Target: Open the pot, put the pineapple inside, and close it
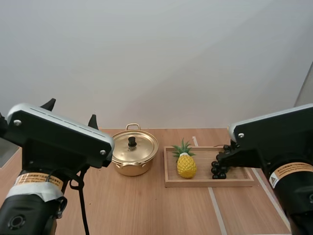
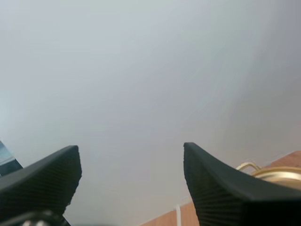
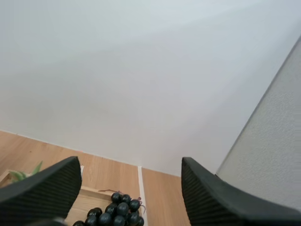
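High view, lidded pot (image 1: 134, 155), pineapple (image 1: 186, 165) on tray (image 1: 210, 183), wrist views, left hand (image 2: 130, 147), right hand (image 3: 130, 160) spread

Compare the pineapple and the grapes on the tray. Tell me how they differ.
Colour: the pineapple is yellow with a green leafy crown; the grapes are near black. Form: the pineapple is one solid body; the grapes are a cluster of small balls. Place: the pineapple lies nearer the pot, the grapes farther from it. Both rest in the wooden tray.
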Motion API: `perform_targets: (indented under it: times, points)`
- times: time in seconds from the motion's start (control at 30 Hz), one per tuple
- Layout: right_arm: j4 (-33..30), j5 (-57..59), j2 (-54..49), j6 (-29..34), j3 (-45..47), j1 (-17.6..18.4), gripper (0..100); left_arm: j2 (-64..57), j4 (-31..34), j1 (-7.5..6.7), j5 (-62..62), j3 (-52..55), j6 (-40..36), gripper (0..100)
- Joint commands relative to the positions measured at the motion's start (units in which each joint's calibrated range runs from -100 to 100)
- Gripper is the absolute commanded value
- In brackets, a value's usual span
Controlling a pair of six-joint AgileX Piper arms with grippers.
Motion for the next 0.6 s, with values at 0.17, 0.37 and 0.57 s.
perform_targets:
  times: [0.17, 0.37, 0.57]
  points:
    - [-1.2, -7.7, 1.1, -6.0, -7.0, -0.2, 100, 4.6, 0.1, 0.03, -5.0, -15.1, -4.7, 100]
    - [-1.2, -4.4, 14.2, -7.4, -15.0, -0.2, 100, 21.4, 0.1, 0.03, 8.7, -30.4, -4.5, 100]
    - [-0.4, 12.7, 27.7, -7.4, -27.9, -0.2, 100, 41.2, -5.5, -0.04, 31.4, -44.2, 4.3, 100]
